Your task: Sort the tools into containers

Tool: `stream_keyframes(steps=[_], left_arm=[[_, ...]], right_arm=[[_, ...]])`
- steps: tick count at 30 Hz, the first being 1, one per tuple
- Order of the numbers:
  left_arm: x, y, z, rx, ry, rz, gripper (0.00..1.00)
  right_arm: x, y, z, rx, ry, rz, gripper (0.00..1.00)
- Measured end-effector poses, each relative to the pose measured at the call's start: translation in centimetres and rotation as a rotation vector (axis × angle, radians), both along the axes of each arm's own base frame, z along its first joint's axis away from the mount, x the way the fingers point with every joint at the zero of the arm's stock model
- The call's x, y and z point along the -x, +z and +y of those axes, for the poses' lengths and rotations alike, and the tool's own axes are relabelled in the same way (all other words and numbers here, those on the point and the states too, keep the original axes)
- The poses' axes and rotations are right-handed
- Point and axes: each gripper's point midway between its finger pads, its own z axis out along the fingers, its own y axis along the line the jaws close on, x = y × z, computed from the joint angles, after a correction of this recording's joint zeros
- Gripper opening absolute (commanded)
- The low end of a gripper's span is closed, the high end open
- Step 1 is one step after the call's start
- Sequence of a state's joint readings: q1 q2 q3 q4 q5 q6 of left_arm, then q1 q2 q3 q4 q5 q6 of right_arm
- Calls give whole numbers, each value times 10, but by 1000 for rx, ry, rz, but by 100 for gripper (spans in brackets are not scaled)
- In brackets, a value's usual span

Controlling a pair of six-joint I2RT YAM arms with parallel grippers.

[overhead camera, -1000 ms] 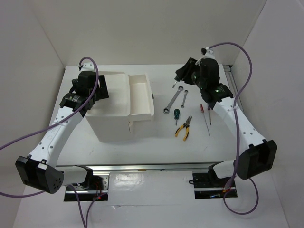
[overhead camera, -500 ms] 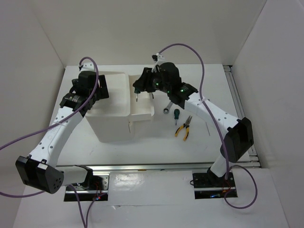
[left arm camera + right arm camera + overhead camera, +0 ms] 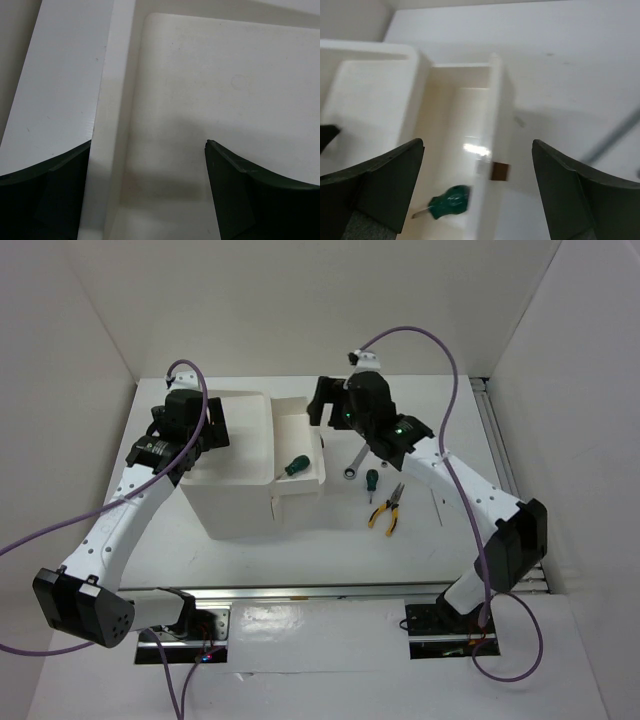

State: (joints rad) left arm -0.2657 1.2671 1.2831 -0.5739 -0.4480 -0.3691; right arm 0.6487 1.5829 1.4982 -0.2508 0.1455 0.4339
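Observation:
A green-handled screwdriver lies loose in the pulled-out white drawer of the white box. My right gripper hangs open above that drawer's far end, with nothing between its fingers. My left gripper is open over the left edge of the box's recessed top tray, holding nothing. On the table to the right lie a silver ratchet wrench, a second green-handled screwdriver and yellow-handled pliers. The thin screwdrivers are mostly hidden by my right arm.
The drawer's dark brown knob faces the table side. A metal rail runs along the table's right edge. White walls close in the back and both sides.
My right arm swung left from the tools to the drawer with a green screwdriver, then opened; the screwdriver now lies in the drawer. The left arm has not moved.

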Motion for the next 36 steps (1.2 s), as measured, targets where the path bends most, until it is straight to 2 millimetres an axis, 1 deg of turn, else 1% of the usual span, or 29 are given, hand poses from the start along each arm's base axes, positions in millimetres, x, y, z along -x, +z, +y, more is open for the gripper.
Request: stream_keyframes(steps=[2, 3, 4, 5, 6, 7, 8, 11, 15, 17, 20, 21, 25, 27, 30, 33, 34, 36], left_arm=[[0, 0, 0, 0, 0, 0, 96], [0, 0, 0, 1, 0, -1, 96], [0, 0, 0, 1, 0, -1, 96], [0, 0, 0, 1, 0, -2, 96], [0, 0, 0, 1, 0, -2, 96], [0, 0, 0, 1, 0, -2, 96], [0, 1, 0, 1, 0, -2, 96], [0, 0, 0, 1, 0, -2, 96], [0, 0, 0, 1, 0, -2, 96], [0, 0, 0, 2, 0, -3, 96], [0, 1, 0, 2, 0, -3, 96], [0, 1, 0, 2, 0, -3, 96], [0, 1, 0, 2, 0, -3, 96], [0, 1, 0, 2, 0, -3, 96], [0, 1, 0, 2, 0, -3, 96], [0, 1, 0, 2, 0, -3, 98], [0, 1, 0, 2, 0, -3, 98], [-1, 1, -1, 3, -1, -4, 98]], right_arm=[[-2, -5, -37, 45, -131, 9, 95], [0, -12, -55, 68, -197, 19, 94], [2, -23, -74, 98, -263, 38, 94], [5, -37, -88, 126, -313, 62, 92], [9, -51, -97, 151, -342, 86, 90], [13, -70, -105, 186, -367, 121, 90], [17, -87, -109, 218, -378, 154, 90], [21, -137, -115, 314, -395, 249, 89], [26, -187, -123, 396, -398, 341, 89], [28, -204, -131, 419, -398, 382, 89], [22, -220, -146, 436, -421, 423, 88], [20, -223, -150, 435, -425, 433, 86], [10, -231, -162, 408, -436, 454, 86], [7, -237, -161, 400, -424, 462, 85], [7, -256, -158, 412, -399, 499, 83], [10, -274, -154, 420, -371, 539, 76], [11, -277, -153, 419, -365, 546, 76], [10, -281, -152, 414, -358, 551, 73]])
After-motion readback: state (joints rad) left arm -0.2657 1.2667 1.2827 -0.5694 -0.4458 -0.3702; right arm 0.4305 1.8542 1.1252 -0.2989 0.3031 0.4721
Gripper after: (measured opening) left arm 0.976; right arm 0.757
